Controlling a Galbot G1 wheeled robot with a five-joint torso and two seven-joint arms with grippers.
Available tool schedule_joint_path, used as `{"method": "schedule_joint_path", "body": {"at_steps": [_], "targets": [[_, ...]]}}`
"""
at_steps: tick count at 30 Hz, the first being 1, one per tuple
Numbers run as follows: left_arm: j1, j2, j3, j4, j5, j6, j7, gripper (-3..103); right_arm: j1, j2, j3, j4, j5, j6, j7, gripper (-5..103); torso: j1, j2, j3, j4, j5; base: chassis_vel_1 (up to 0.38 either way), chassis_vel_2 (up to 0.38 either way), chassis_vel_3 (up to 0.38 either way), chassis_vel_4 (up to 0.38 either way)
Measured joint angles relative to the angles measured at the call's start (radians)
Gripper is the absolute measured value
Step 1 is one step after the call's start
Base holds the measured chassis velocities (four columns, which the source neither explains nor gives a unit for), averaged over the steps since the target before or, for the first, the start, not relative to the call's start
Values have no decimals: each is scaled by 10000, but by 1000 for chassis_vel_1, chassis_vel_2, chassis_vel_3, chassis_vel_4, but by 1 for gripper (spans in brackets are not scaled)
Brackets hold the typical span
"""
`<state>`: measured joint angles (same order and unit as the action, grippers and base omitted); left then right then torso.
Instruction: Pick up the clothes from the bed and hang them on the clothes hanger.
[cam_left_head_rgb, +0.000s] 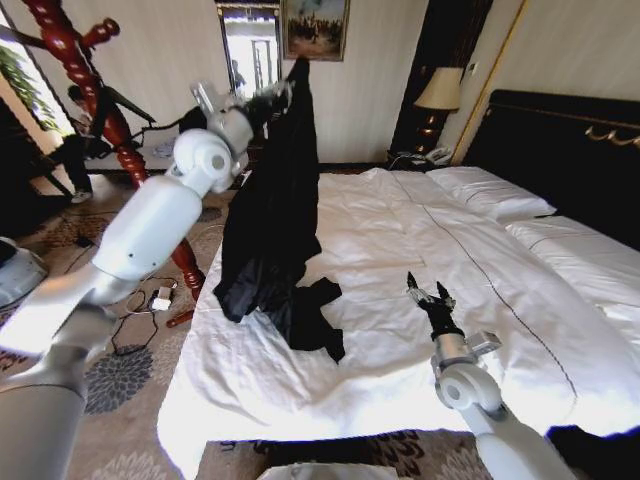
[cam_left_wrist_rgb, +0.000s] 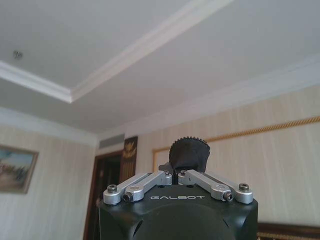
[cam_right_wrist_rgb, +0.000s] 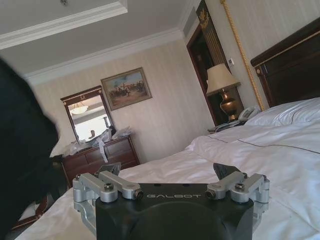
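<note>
My left gripper (cam_left_head_rgb: 268, 102) is raised high and shut on the top of the clothes (cam_left_head_rgb: 275, 220), a long black garment. It hangs from the gripper, and its lower end rests crumpled on the bed (cam_left_head_rgb: 400, 250). In the left wrist view the fingers (cam_left_wrist_rgb: 175, 173) pinch a wad of black fabric (cam_left_wrist_rgb: 189, 154). The red-brown clothes hanger (cam_left_head_rgb: 75, 58) stands to the left of the bed, beyond my left arm. My right gripper (cam_left_head_rgb: 430, 296) hovers open and empty low over the white sheet, to the right of the clothes. In the right wrist view the right gripper (cam_right_wrist_rgb: 167, 174) has the black clothes (cam_right_wrist_rgb: 22, 150) off to one side.
A dark headboard (cam_left_head_rgb: 570, 150) and white pillows (cam_left_head_rgb: 495, 192) are at the right. A lamp (cam_left_head_rgb: 440, 92) and a phone stand on the nightstand. A dresser with a mirror (cam_right_wrist_rgb: 95, 150) stands against the far wall. Cables and small items (cam_left_head_rgb: 160, 298) lie on the carpet by the hanger's base.
</note>
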<state>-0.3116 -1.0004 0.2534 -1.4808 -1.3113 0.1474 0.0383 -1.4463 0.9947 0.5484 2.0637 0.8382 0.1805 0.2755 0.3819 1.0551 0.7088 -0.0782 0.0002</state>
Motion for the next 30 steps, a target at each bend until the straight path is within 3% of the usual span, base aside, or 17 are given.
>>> {"method": "schedule_joint_path", "body": {"at_steps": [4,6,8,9,10,11,13,14,16,17,18,19,21,26,30], "targets": [[-172,266,-361,-562,-403,93,-327,0,-284,5,148,207,-131,6,-30,100,-2,1,-2,-2,2,0,0,0,0],[287,683,-500,-1041,-412,190,-744,0,-426,46,184,268,-224,45,-46,100,-4,2,-2,3,0,0,0,0,0],[1072,1264,-669,-1649,-214,366,-1368,0,-505,113,171,303,-320,99,-64,100,-3,1,-2,-6,-4,0,0,0,0],[2260,1975,-1085,-2275,164,568,-2254,0,-549,163,106,306,-385,133,-81,100,-1,1,0,2,-4,0,0,0,0],[3208,2379,-1489,-2728,391,711,-2720,0,-558,186,50,309,-419,147,-103,100,-1,1,1,5,-9,0,0,0,0],[3208,2379,-1489,-2728,391,711,-2720,0,-558,186,50,309,-419,147,-103,100,-1,1,1,5,-9,0,0,0,0],[5026,2941,-2313,-3363,719,851,-3170,0,-574,215,-58,311,-478,162,-132,100,-2,1,0,10,-12,0,0,0,0],[6236,3206,-2826,-3712,926,867,-3247,0,-573,225,-135,299,-517,168,-150,100,-3,1,1,14,-17,0,0,0,0],[9056,3599,-4076,-4414,1782,675,-2840,0,-513,225,-371,136,-639,193,-187,100,-3,1,0,8,-15,0,0,0,0],[9056,3599,-4076,-4414,1782,675,-2840,0,-513,225,-371,136,-639,193,-187,100,-3,1,0,8,-15,0,0,0,0],[10270,3684,-4673,-4672,2233,580,-2558,0,-431,223,-532,-19,-724,224,-208,100,-3,1,-1,4,-9,0,0,0,0],[10635,3699,-4842,-4752,2350,554,-2490,0,-404,223,-592,-77,-758,240,-217,100,-3,2,-1,6,-5,0,0,0,0],[12450,3656,-5588,-5181,2991,472,-2298,0,-219,273,-1038,-471,-944,380,-332,100,-4,2,-1,6,-6,0,0,0,0],[13714,3426,-6176,-5405,3691,444,-2321,0,-77,329,-1571,-897,-1004,677,-782,100,-3,2,-1,0,-1,0,0,0,0],[14676,3120,-6829,-5236,4435,524,-2764,0,-62,173,-2184,-1266,-1238,929,-1476,100,-2,2,-2,-3,-1,0,0,0,0]]}}
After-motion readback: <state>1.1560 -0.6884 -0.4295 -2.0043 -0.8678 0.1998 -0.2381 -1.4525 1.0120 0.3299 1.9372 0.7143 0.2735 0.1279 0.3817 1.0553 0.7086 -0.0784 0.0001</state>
